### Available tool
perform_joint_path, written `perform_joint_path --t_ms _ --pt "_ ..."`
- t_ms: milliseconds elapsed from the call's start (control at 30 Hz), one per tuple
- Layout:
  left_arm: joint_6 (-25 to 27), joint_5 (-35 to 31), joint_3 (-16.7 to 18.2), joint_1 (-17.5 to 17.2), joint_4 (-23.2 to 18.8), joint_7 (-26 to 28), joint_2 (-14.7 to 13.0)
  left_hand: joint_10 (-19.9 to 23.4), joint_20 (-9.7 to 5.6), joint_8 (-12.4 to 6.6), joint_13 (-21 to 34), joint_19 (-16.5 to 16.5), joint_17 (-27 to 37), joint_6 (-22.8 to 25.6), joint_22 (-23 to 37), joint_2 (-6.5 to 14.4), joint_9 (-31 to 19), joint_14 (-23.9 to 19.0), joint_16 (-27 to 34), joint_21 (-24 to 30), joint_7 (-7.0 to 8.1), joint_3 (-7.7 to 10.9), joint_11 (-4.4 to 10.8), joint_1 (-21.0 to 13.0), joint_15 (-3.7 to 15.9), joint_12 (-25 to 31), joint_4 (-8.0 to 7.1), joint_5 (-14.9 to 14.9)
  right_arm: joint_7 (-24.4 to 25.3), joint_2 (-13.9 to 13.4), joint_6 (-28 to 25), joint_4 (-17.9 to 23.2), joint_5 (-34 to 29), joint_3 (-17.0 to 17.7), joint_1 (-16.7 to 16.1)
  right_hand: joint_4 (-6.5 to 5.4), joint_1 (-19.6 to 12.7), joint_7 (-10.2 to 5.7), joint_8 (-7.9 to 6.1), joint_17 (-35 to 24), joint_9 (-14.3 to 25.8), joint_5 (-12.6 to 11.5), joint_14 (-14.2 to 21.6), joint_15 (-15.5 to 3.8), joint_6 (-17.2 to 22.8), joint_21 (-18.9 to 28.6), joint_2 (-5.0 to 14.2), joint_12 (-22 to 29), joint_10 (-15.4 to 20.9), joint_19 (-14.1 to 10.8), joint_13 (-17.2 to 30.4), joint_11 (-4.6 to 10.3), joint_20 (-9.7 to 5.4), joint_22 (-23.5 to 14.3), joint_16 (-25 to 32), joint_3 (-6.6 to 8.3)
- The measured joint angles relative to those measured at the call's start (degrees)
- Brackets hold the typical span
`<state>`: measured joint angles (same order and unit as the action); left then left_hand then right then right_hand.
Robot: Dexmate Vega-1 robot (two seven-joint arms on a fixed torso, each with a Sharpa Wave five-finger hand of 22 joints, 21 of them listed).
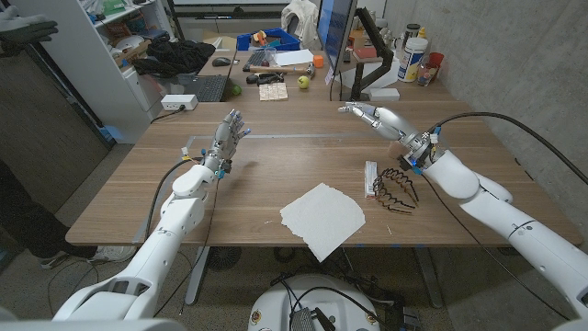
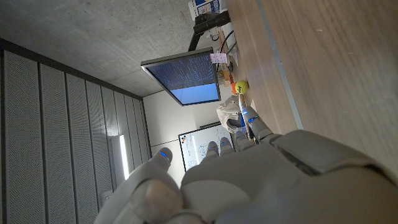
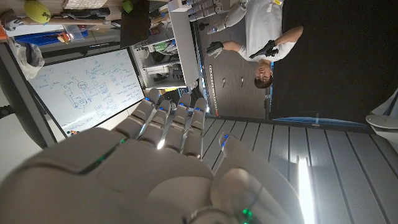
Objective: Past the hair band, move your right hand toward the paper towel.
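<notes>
- Head view: my right hand (image 1: 369,114) hangs above the table (image 1: 276,156), out beyond the band (image 1: 397,186), at about one o'clock from table centre. Its fingers are stretched and slightly apart, with nothing in them.
- The band, a black toothed hoop, lies at about four o'clock from centre, touching or just beside a small white box (image 1: 370,178).
- The towel (image 1: 322,219) lies flat near the front edge, at about six o'clock from centre and seven o'clock from the band.
- My left hand (image 1: 226,140) stands at ten o'clock, fingers up and spread, empty.
- Right wrist view: I see the back of the right hand (image 3: 155,168), fingers extended and side by side, pointing toward the room, a whiteboard (image 3: 87,87) and a person (image 3: 261,46) rather than the table.
- Progress, as I judge it: the reach has barely begun. The hand is well apart from the towel, with the band between them. Left to do: bring the hand back across the band and down toward the towel.
</notes>
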<state>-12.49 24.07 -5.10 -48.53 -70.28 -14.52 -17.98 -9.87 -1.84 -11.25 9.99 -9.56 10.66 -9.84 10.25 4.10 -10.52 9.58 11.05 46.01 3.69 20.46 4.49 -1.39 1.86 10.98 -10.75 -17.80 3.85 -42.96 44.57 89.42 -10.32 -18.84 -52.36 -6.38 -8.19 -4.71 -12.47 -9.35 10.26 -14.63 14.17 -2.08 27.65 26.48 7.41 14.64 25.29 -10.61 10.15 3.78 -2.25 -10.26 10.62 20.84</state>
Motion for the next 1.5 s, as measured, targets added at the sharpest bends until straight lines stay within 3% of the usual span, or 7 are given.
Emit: perform_joint_path --t_ms 800,1500 --pt "0.44 -0.29 -0.31 -0.85 -1.86 1.06 -0.31 0.0 0.0 0.0 0.0 0.0 0.01 0.01 0.0 0.0 0.0 0.0 0.0 -0.26 -0.01 -0.25 0.0 0.0 0.0 0.0 0.25 0.0 6.18 -1.47 1.34 7.54 -18.67 5.56 -4.19 1.15 -1.73 -0.43 0.89 -0.01 0.0 -0.43 0.28 -0.28 -0.45 -0.65 0.37 -0.91 -0.23 0.01 0.0 -0.22 0.0 0.0 -0.49 1.15" --pt "0.45 -0.36 -0.38 -0.96 -1.82 1.18 -0.53 0.0 0.0 0.0 0.0 0.0 0.01 0.01 0.0 0.0 0.0 0.0 0.0 -0.48 -0.01 -0.24 0.0 0.0 0.0 0.0 0.24 0.0 10.53 -4.23 -1.74 14.45 -32.26 6.66 -5.94 2.92 -3.86 -1.76 1.68 -0.01 0.0 -0.42 -0.16 -0.29 -1.78 -1.31 0.95 -2.24 -1.78 0.01 0.0 -0.11 0.0 0.0 -0.49 2.92"
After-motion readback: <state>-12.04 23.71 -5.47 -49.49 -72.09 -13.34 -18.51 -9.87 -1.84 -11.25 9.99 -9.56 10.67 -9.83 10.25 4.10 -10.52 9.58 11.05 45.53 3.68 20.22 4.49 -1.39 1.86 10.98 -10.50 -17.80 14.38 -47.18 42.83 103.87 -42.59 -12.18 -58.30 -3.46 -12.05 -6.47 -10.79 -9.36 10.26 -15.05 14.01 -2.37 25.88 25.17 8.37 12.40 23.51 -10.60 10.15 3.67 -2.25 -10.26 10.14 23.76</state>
